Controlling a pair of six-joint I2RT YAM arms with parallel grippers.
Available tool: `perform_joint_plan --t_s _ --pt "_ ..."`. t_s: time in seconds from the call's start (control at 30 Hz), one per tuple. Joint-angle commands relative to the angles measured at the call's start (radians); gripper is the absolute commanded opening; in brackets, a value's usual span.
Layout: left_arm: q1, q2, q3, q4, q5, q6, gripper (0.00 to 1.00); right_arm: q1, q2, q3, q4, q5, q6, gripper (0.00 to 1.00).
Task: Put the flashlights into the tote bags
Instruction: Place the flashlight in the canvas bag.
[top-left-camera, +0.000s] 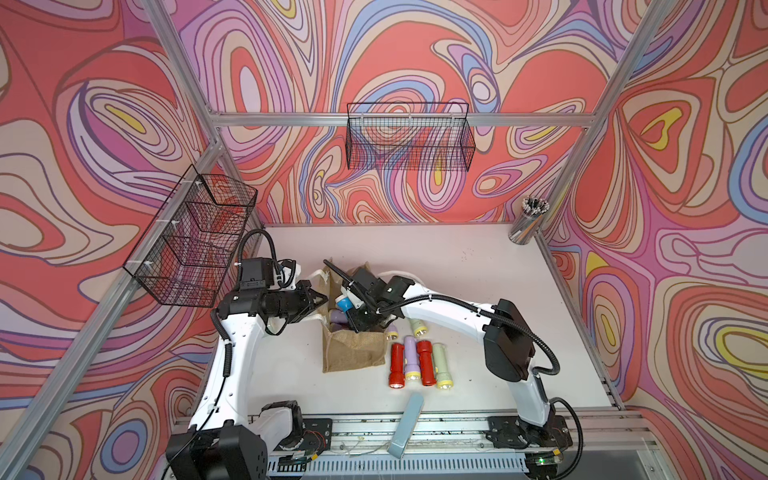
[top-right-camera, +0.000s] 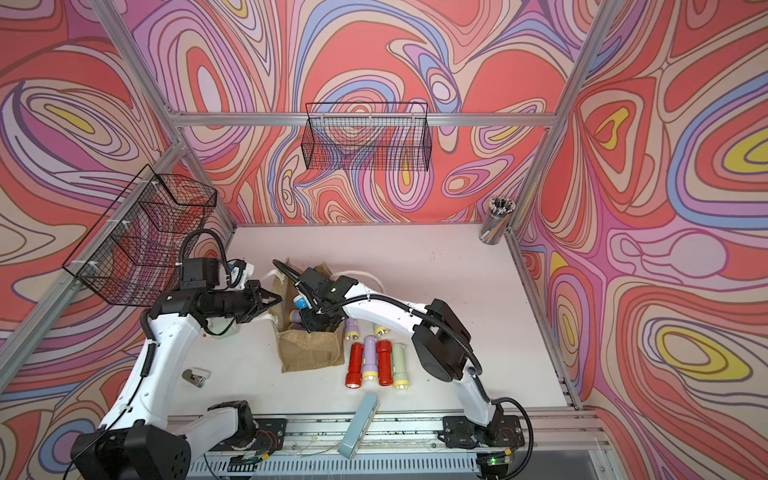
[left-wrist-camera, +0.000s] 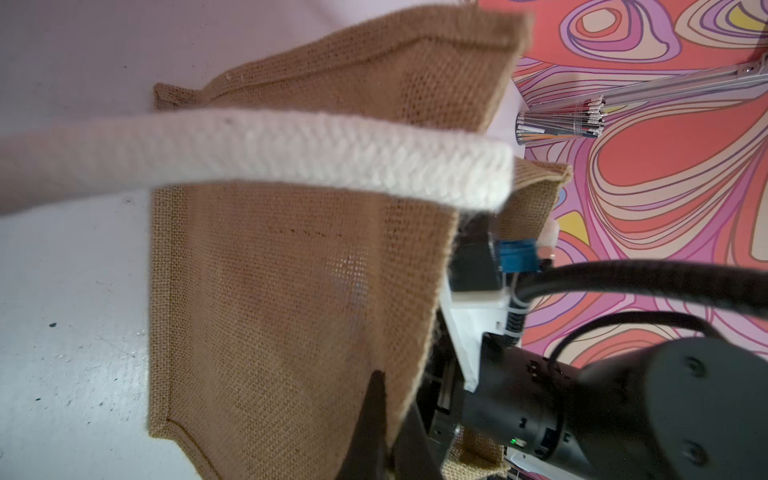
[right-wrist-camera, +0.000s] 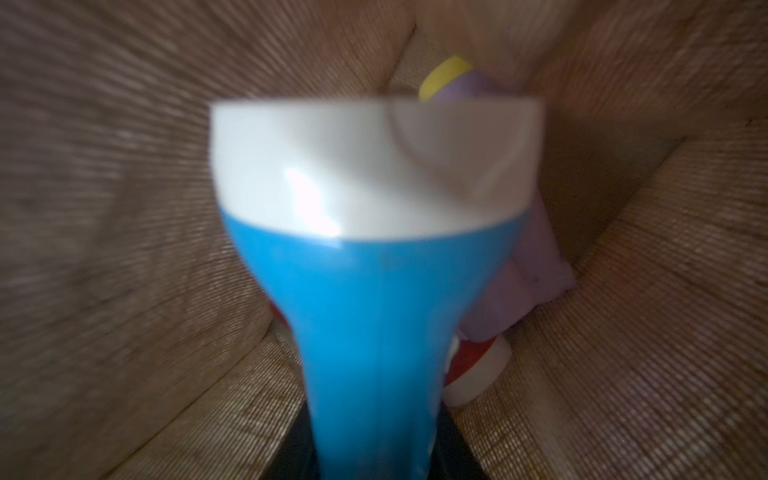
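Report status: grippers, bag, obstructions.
Left gripper shut on tote bag rim. Right gripper shut on blue flashlight inside bag. Six flashlights outside, beside bag. Nothing blocking.

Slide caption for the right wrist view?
Right end effector holds blue flashlight head-first inside burlap bag beside lilac flashlight and red flashlight.

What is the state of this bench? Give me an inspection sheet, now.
Surface: pale table, speckled with marks.
Job's things: tote bag upright, lilac flashlights inside; blue flashlight at its mouth; six table flashlights lie beside the bag.
Clutter: grey-blue bar at the front edge; pen cup in a back corner.
End effectors: left end effector shut on the bag's rim; right end effector shut on the blue flashlight.
Cables: black conduits run along both arms.
Surroundings: two wire baskets, swirl-patterned walls.
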Motion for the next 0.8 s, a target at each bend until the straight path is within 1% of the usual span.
perform_joint_plan --t_s 0.0,0.13,0.3,0.37,0.4,0.5,0.57,0.7,0.77 --pt "0.009 0.004 0.02 0.015 -0.003 -0.006 0.02 0.001 0.09 -0.025 -0.129 0.042 -0.008 0.04" --pt "0.009 0.001 0.025 0.005 -0.013 -0.002 0.02 0.001 0.117 -0.015 -0.133 0.023 -0.008 0.06" --pt "0.01 0.003 0.034 -0.004 -0.025 0.002 0.02 0.0 0.115 -0.008 -0.129 0.026 -0.013 0.06" --pt "0.01 0.007 0.034 -0.004 -0.025 0.001 0.02 0.001 0.112 0.004 -0.129 0.024 -0.018 0.08" --pt "0.01 0.007 0.037 -0.003 -0.025 0.001 0.02 0.001 0.109 0.008 -0.129 0.024 -0.019 0.1" --pt "0.01 0.01 0.038 -0.004 -0.03 0.002 0.02 0.0 0.09 0.024 -0.119 0.016 -0.028 0.21" --pt "0.009 0.009 0.039 -0.006 -0.037 0.004 0.02 0.001 0.073 0.036 -0.11 0.013 -0.032 0.31" --pt "0.01 0.006 0.036 -0.012 -0.042 0.009 0.01 0.001 0.026 0.045 -0.072 0.004 -0.036 0.34" --pt "0.01 0.001 0.033 -0.019 -0.051 0.013 0.02 0.0 -0.001 0.042 -0.042 0.0 -0.031 0.4"
